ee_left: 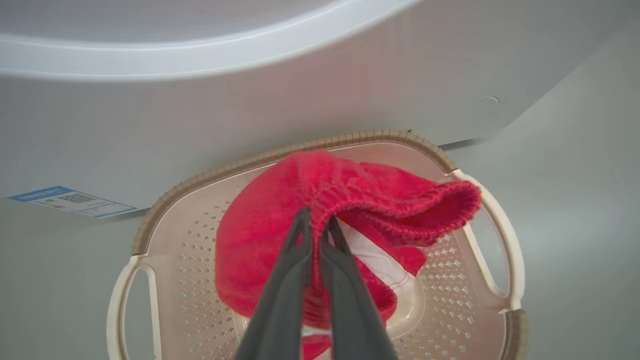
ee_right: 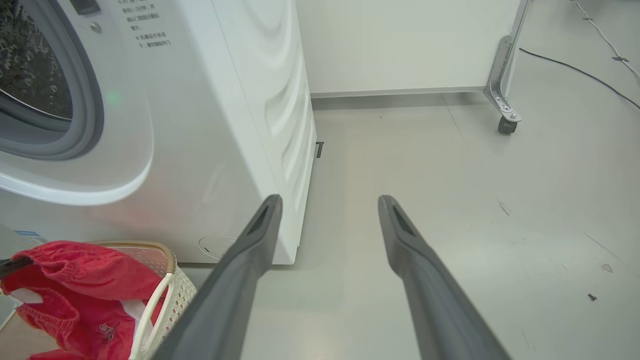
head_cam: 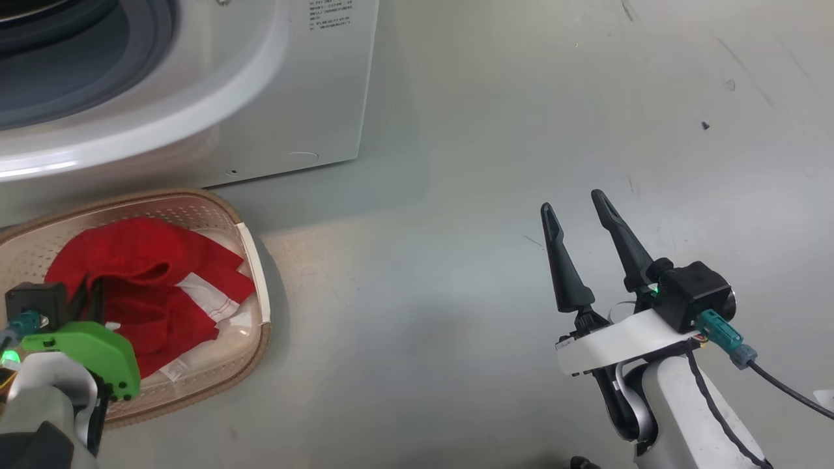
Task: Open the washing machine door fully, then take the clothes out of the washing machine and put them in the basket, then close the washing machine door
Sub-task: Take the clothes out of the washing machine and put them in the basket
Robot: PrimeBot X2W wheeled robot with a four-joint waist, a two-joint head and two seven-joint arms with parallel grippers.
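Observation:
The red clothes (ee_left: 280,220) hang bunched over the cream basket (ee_left: 165,210), their lower folds lying inside it. My left gripper (ee_left: 315,220) is shut on the top edge of the clothes. In the head view the clothes (head_cam: 137,260) fill the basket (head_cam: 251,260), which stands on the floor in front of the white washing machine (head_cam: 293,85). The drum opening (ee_right: 30,65) shows a grey gasket and steel drum. The washing machine door is out of view. My right gripper (head_cam: 576,208) is open over bare floor to the machine's right, holding nothing.
A blue label sticker (ee_left: 70,201) is on the machine's lower front. A metal frame leg on a caster (ee_right: 506,125) stands at the far wall, and a black cable (ee_right: 575,70) runs across the grey floor (head_cam: 456,293) beyond it.

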